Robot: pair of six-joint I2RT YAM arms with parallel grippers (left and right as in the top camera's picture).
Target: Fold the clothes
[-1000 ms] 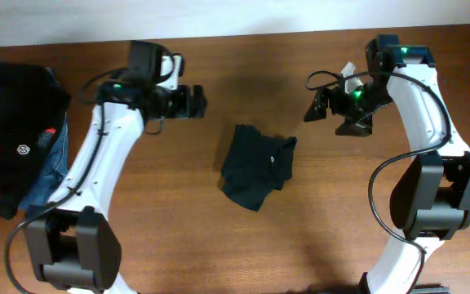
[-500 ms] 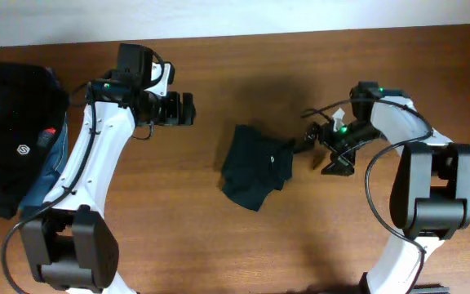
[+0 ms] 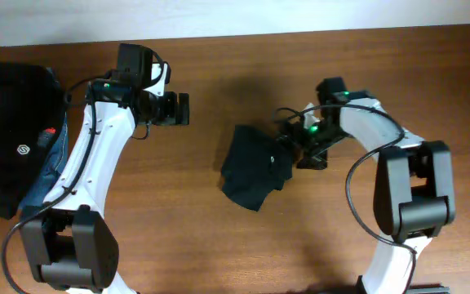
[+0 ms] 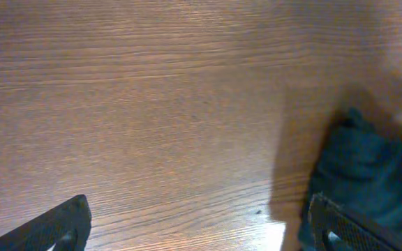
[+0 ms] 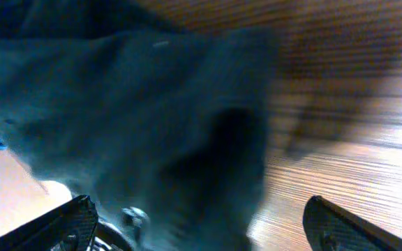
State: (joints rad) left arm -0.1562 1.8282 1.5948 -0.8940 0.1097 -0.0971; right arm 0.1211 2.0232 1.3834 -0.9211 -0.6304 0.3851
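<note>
The dark T-shirt (image 3: 250,170) lies crumpled in a small heap at the table's middle. My right gripper (image 3: 290,147) is open and low at the heap's right edge. In the right wrist view the dark fabric (image 5: 131,111) fills the left and middle, and part of it lies between the spread fingers of the right gripper (image 5: 199,213). My left gripper (image 3: 183,109) is open and empty over bare wood, left of and behind the shirt. In the left wrist view the left gripper (image 4: 199,213) frames wood, with the shirt's edge (image 4: 368,167) at the right.
A black garment with a small white round logo (image 3: 11,135) and a red tag (image 3: 50,131) lies at the far left, on top of a blue denim piece (image 3: 49,171). The wooden table (image 3: 178,220) ends at a pale wall at the back.
My right arm has swung left and down from the back right to the shirt's right edge. My left gripper drew back slightly to the left, then held still. The shirt has hardly moved.
</note>
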